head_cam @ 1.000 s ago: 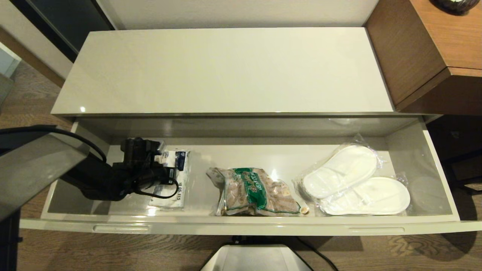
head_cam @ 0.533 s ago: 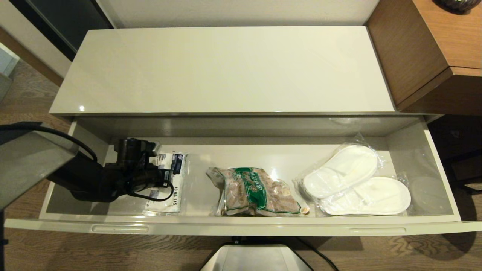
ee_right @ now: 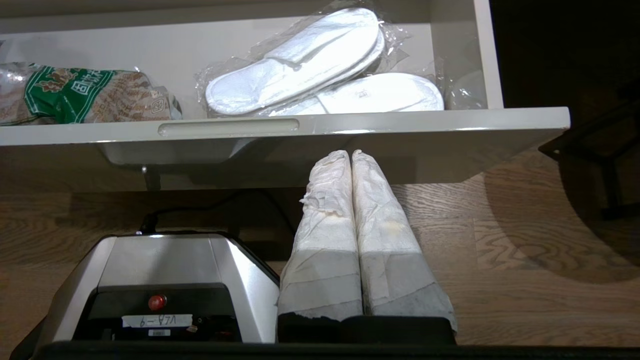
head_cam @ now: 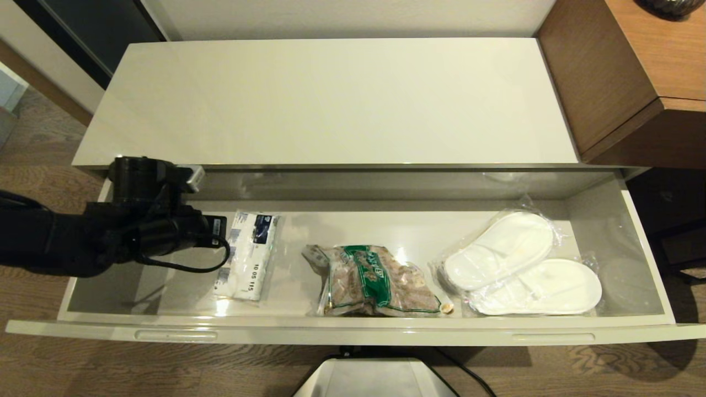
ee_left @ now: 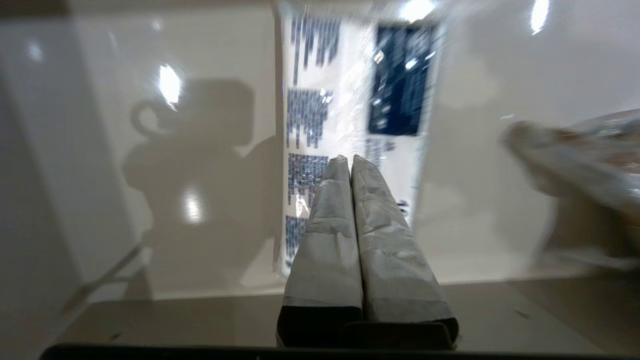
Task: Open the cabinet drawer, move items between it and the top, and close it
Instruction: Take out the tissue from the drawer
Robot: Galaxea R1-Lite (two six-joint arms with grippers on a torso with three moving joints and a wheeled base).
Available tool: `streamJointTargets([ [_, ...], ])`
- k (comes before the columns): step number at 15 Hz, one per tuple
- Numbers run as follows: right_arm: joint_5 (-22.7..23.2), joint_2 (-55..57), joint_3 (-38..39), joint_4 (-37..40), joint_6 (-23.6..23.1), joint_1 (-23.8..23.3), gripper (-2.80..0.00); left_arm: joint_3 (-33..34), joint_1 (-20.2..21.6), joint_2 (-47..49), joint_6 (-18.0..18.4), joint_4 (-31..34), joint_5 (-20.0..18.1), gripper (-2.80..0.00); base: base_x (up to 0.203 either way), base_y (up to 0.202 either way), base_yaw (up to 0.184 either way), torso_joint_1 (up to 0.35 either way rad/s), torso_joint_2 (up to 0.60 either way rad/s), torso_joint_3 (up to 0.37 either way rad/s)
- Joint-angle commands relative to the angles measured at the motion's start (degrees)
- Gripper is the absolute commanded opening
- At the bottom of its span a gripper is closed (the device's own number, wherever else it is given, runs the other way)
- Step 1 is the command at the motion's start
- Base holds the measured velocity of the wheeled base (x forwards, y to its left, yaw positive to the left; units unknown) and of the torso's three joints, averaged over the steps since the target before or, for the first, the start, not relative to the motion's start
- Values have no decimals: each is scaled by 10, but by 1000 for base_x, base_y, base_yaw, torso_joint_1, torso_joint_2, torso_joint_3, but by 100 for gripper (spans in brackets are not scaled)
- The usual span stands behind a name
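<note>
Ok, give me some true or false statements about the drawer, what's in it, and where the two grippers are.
1. The cabinet drawer is pulled open. True.
2. The white packet lies on the top. False: it is in the drawer, near its left end.
3. The wrapped slippers are at the drawer's right end. True.
4. The right gripper is inside the drawer. False: it is outside, below the front rim, fingers shut.
5. The left gripper is wide open. False: its fingers are shut together, at the packet.
6. The green-printed bag lies between packet and slippers. True.
</note>
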Motion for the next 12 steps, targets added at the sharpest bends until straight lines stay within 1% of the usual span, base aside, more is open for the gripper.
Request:
streamJointTargets([
  [1, 0, -10, 1, 0, 0, 0, -280, -11, -15, -97, 0, 52, 0, -280, 0, 0, 0, 0, 0, 0],
  [3, 0, -10, 1, 0, 0, 0, -280, -15, -29, -132, 0, 89, 0, -280, 0, 0, 0, 0, 0, 0],
  [7, 0, -10, 1, 0, 0, 0, -280, -24, -32, -186, 1, 159, 0, -280, 0, 0, 0, 0, 0, 0],
  [10, 0, -10, 1, 0, 0, 0, -280, 17, -32, -178, 0, 169, 1, -280, 0, 0, 0, 0, 0, 0],
  [12, 0, -10, 1, 0, 0, 0, -280, 33, -31, -152, -14, 163, 2, -280, 0, 0, 0, 0, 0, 0],
])
